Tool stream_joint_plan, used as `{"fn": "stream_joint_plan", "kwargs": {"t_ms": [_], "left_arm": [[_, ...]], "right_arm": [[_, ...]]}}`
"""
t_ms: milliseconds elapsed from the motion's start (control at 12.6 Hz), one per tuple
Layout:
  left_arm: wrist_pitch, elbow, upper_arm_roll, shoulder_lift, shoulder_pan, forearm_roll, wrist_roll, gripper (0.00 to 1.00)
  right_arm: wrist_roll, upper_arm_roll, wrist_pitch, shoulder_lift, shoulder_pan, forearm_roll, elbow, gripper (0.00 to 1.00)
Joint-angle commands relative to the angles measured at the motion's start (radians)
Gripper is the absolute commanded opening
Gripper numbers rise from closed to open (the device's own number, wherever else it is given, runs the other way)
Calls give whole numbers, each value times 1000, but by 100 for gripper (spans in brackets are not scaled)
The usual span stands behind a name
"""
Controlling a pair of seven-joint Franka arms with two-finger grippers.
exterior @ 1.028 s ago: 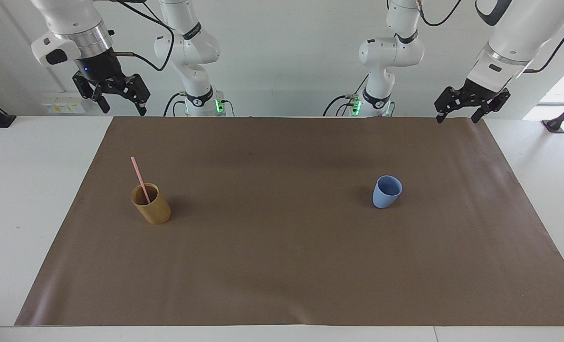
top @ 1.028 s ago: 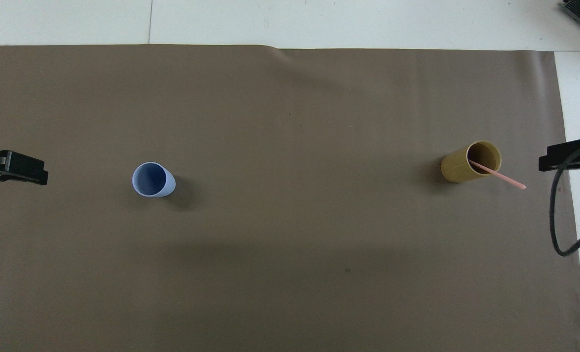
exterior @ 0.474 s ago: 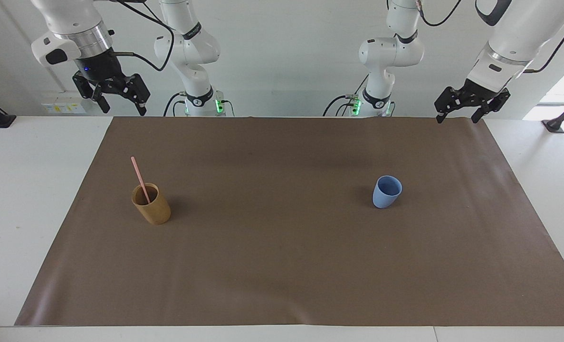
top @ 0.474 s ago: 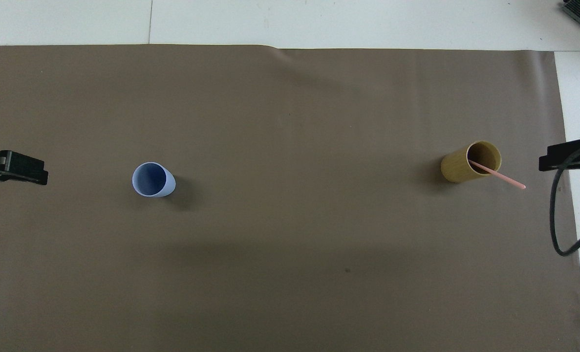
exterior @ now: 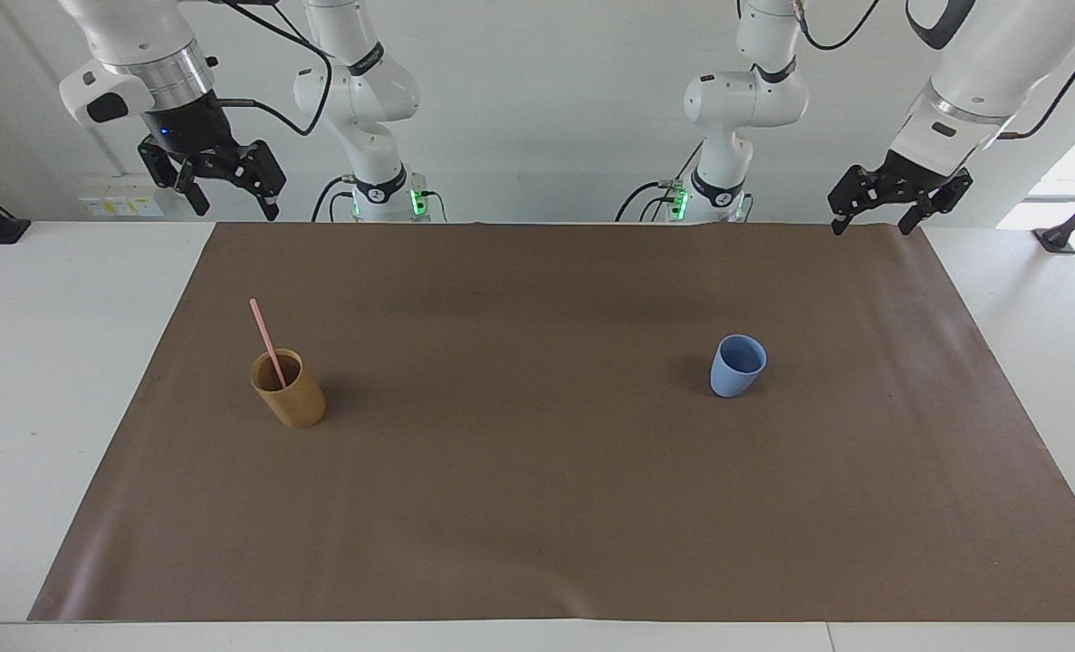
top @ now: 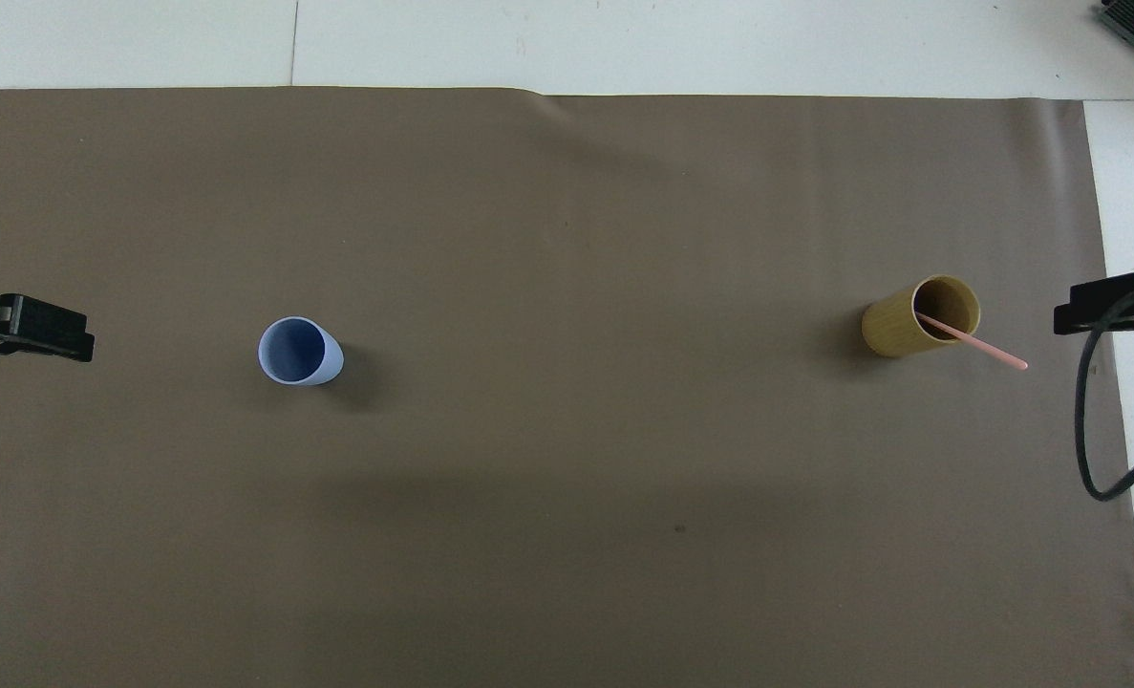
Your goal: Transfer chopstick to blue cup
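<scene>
Brown mat (exterior: 537, 507) carried both cups; tan cup (exterior: 289, 389) sat toward right arm's end, well apart from blue cup (exterior: 737, 365), upright; chopstick (exterior: 267, 342) leaned inside tan cup; right gripper (exterior: 226, 195) and left gripper (exterior: 872, 213) hung raised, jaws open, empty. Risks: tan cup could tip if chopstick dragged sideways; thin stick could slip; light blue cup could topple under leaning stick.

- chopstick (exterior: 267, 341): pale pink, plain.
- blue cup (exterior: 736, 366): light blue, matte, no pattern; inside a shade darker.
- tan cup (exterior: 289, 391): yellow-brown outside, dark brown inside.
- mat (exterior: 555, 507): flat dull brown, unpatterned.
- table (exterior: 57, 362): white.
- left gripper (exterior: 874, 222) and right gripper (exterior: 234, 209): black.
- arms (exterior: 990, 63): white, with black cables; green lights at the bases.
</scene>
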Motion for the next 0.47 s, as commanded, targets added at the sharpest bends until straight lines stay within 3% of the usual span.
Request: {"fn": "stream_joint_plan", "kwargs": {"t_ms": [0, 237, 395], "left_arm": [[-16, -2, -9, -9, 23, -15, 19, 100], [-53, -4, -10, -13, 23, -15, 16, 100], [34, -69, -9, -33, 21, -27, 16, 100]], "right_arm": [[13, 4, 6, -17, -2, -11, -14, 100], [13, 4, 6, -17, -2, -16, -17, 100], [13, 2, 8, -17, -2, -16, -18, 100]]}}
